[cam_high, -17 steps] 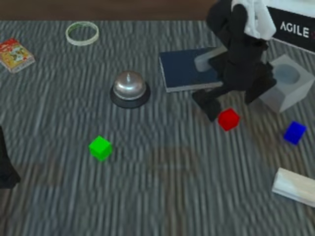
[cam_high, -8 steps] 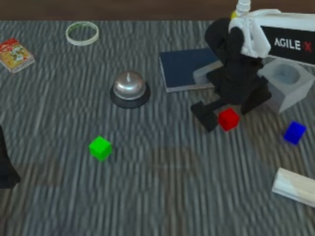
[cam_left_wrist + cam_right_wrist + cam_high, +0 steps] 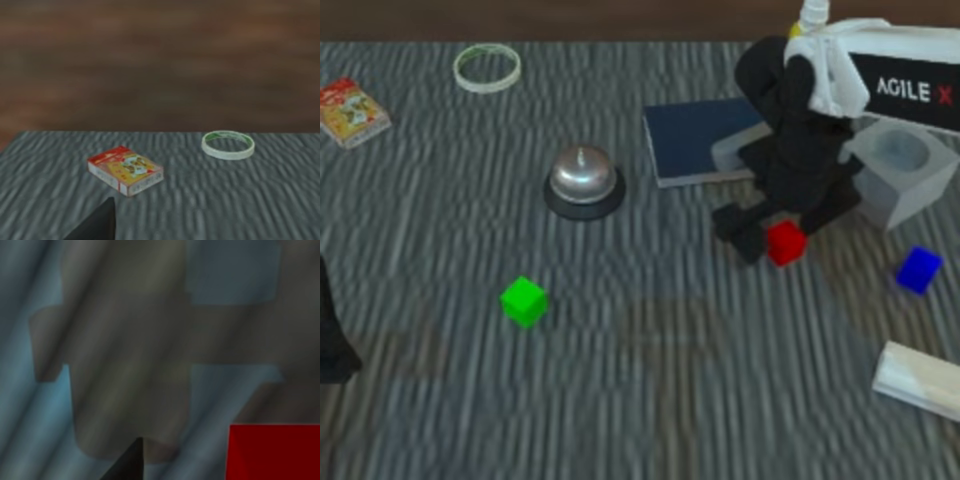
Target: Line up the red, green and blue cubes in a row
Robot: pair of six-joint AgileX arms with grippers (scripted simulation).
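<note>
While the left arm sits parked at 8 o'clock, the right claw (image 3: 772, 232) has closed in.
Fingers now close in on the red cube (image 3: 785, 243); green cube (image 3: 524, 300) and blue cube (image 3: 919, 269) await.

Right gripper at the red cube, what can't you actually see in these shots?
- Right gripper, top view: the arm's own black body overhangs the red cube, hiding whether the fingers touch it.
- Right wrist view: the cube is cut off by the frame edge.
- Left wrist view: only one dark fingertip shows.
</note>
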